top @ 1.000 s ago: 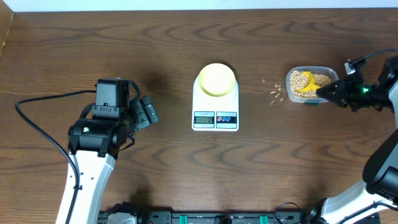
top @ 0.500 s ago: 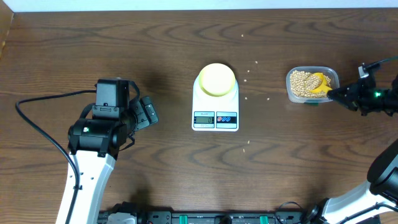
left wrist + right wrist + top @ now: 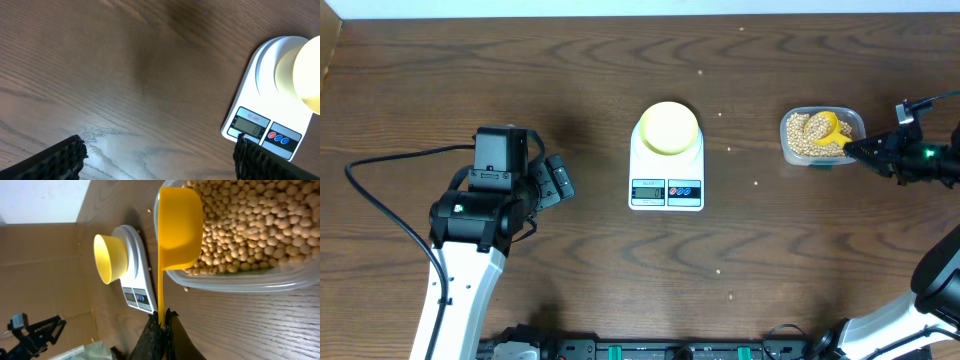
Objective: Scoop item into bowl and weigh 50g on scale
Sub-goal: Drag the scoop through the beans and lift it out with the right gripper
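Ref = scale (image 3: 666, 180); entries go outward from it.

- On scale: bowl (image 3: 668, 127) is seated upright on the platform, at the end away from the display. Display not readable.
- Just R of scale: a few loose beans (image 3: 729, 150) are scattered on the table (image 3: 620, 60); more lie further off, beyond and in front of the scale.
- L of scale, near: left gripper (image 3: 558, 180) is pointed toward the scale. Its jaws are spread fully wide and nothing is held between them. In wrist view, fingers (image 3: 55, 160) are seen at the frame's lower corners.
- R of scale, further: clear container (image 3: 855, 120) is filled with the bulk of the beans. Yellow scoop (image 3: 827, 127) is positioned over it, cup above the beans. Scoop load cannot be told.
- Farthest R: right gripper (image 3: 860, 150) is clamped tight on the scoop handle.
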